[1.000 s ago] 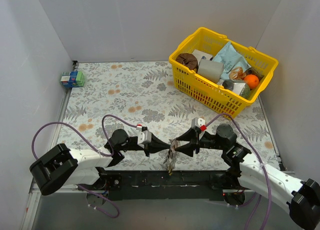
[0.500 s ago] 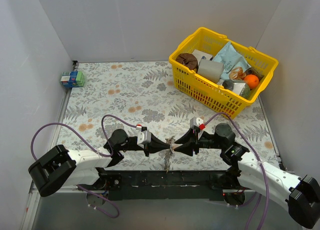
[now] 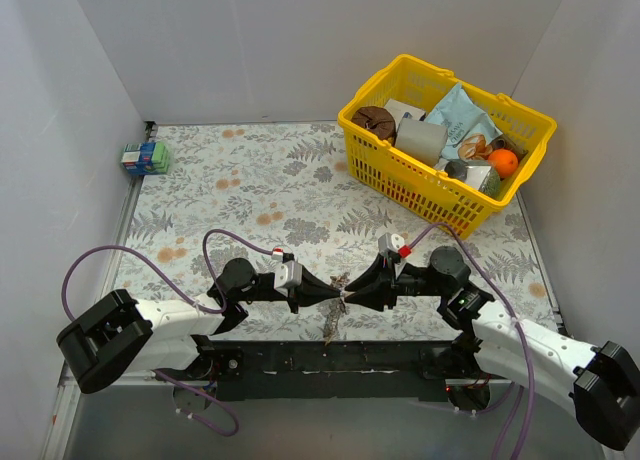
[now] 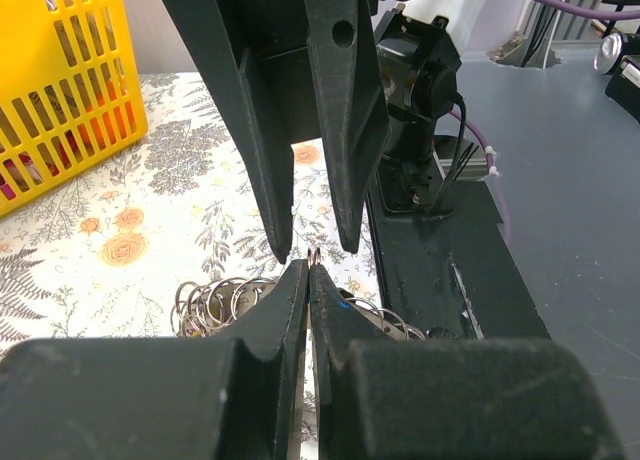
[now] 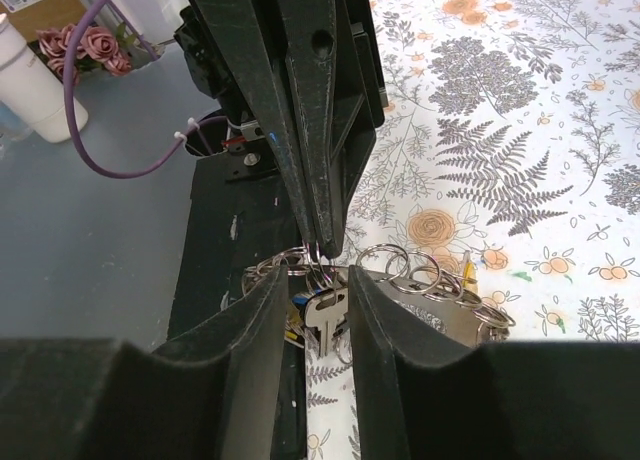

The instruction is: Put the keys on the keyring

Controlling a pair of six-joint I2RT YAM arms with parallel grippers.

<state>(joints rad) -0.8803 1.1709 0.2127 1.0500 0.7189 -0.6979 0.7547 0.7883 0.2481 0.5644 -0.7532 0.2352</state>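
Pinching the thin glinting keyring [image 5: 312, 252], my left gripper [image 4: 309, 270] dangles silver keys [image 5: 323, 318] well apart from the basket [image 3: 418, 194]; my right gripper [image 5: 317, 276] stands narrowly parted.

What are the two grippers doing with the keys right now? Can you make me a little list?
left gripper: shut, pinching the thin silver metal keyring
right gripper: open, tips facing the left one's
silver metal key: hanging from the ring, between the right gripper's fingers
loose silver rings: bunched just below the grippers
yellow plastic basket: far right corner, full of things
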